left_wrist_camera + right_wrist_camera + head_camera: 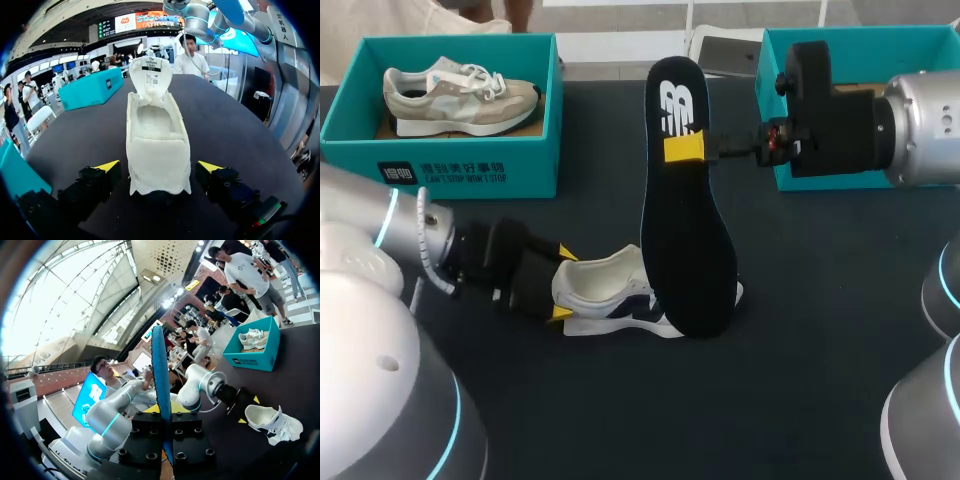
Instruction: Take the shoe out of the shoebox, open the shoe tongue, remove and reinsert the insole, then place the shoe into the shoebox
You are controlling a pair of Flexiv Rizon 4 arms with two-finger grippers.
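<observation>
A white shoe with navy trim (pixel 610 292) lies on the dark table, its heel toward my left arm. My left gripper (pixel 562 286) is open around the heel, one yellow tip on each side. In the left wrist view the shoe (pixel 157 135) sits between the spread fingertips (pixel 107 166) with a gap on both sides, its tongue raised and its inside bare. My right gripper (pixel 692 148) is shut on the black insole (pixel 685 240), which it holds high over the table, clear of the shoe. The right wrist view shows the insole (pixel 161 370) edge-on between the right gripper (pixel 165 412) fingers.
At the back left a teal shoebox (pixel 450 160) holds a second beige shoe (pixel 460 95). Another teal box (pixel 790 175) stands at the back right, partly behind my right arm. The right wrist view shows the shoe (pixel 275 422) and the left shoebox (pixel 260 357) farther off.
</observation>
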